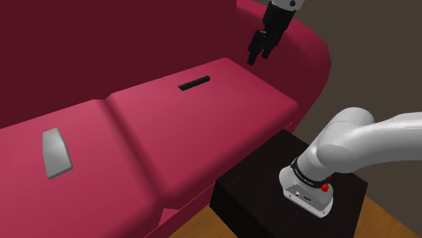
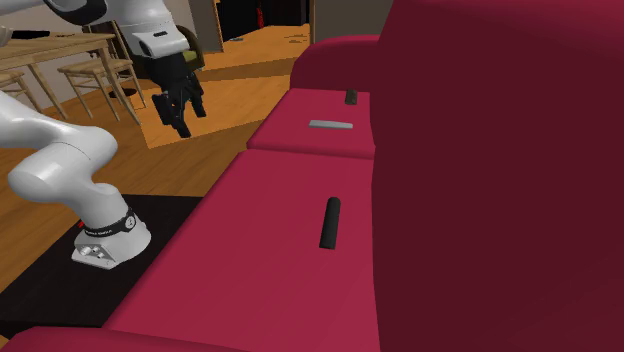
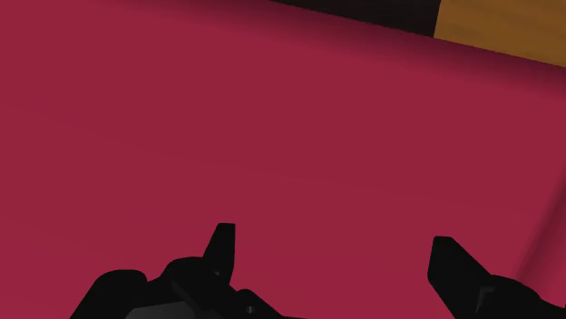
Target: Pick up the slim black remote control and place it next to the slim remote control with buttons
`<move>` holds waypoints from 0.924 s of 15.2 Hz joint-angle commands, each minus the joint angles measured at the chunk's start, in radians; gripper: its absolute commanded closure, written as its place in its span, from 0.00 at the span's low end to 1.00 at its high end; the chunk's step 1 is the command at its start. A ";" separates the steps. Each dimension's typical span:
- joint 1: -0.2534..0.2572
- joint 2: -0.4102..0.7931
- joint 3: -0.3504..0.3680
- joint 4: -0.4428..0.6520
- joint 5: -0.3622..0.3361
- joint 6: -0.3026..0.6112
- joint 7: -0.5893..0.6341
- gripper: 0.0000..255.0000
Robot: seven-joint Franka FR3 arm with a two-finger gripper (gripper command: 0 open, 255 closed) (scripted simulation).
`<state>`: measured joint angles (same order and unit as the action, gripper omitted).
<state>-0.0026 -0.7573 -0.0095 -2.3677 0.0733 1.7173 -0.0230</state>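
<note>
The slim black remote [image 1: 194, 83] lies flat on the red sofa's seat cushion [image 1: 223, 115], near the backrest; it is also the dark bar [image 2: 329, 222] in the second exterior view. A flat grey remote [image 1: 56, 153] rests on the neighbouring cushion, toward the shoulder view's left, seen again as a grey slab [image 2: 331, 125]. My gripper [image 1: 259, 58] hangs open in the air above the cushion's end, to the shoulder view's right of the black remote and well apart from it. In the wrist view its fingers [image 3: 220, 245] stand wide apart over bare red cushion [image 3: 272, 136], with nothing between them.
A small dark object [image 2: 351, 96] sits at the sofa's far end, beyond the grey remote. The black stand [image 1: 270, 182] is pressed against the sofa's front. The sofa's armrest [image 1: 311, 47] curves behind the gripper. Wooden chairs and a table [image 2: 90, 70] stand on the wood floor.
</note>
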 commanded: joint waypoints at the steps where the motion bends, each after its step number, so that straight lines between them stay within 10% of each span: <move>1: 0.000 0.000 0.000 0.000 0.000 0.000 0.000 0.00; 14: 0.110 0.438 -0.177 0.101 -0.079 0.318 -0.611 0.00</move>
<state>0.0982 -0.3596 -0.1755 -2.2862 -0.0055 2.0135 -0.5795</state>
